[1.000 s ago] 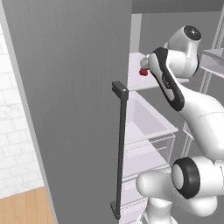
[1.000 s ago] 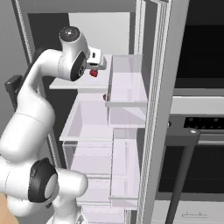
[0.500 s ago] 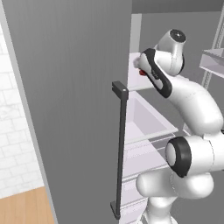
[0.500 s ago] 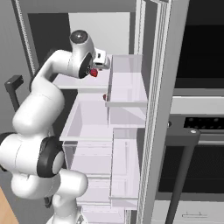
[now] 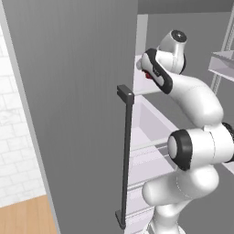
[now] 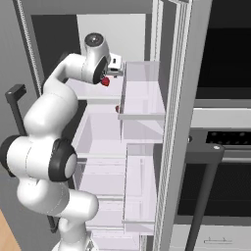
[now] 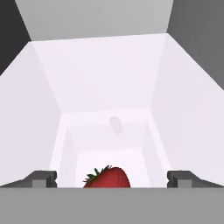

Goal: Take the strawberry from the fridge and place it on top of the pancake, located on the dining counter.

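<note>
Setting: a rendered kitchen with white brick wall and a strip of wooden floor (image 5: 23, 219) at the left, and a dark oven (image 6: 223, 162) to the right of the fridge.
Fridge: the fridge (image 5: 68, 114) is grey, its left door swung open with a dark vertical bar handle (image 5: 124, 155); white shelves and clear drawers (image 6: 105, 135) show inside, and clear door bins (image 6: 142, 93) hang on the right door.
Arm: white, reaching up and into the upper shelf (image 6: 93, 93) of the fridge.
Fingers: the gripper (image 7: 111, 177) is spread wide, its two dark fingers (image 7: 41, 178) set well apart and grasping nothing.
Strawberry: the strawberry (image 7: 107, 178) is red with a green leafy top, lying on the white shelf floor between the two fingers, touching neither; in the right base view it appears as a red spot (image 6: 105, 82) just beside the hand.
Shelf interior: pale white walls with a faint oval mark (image 7: 114, 124) on the back wall.
</note>
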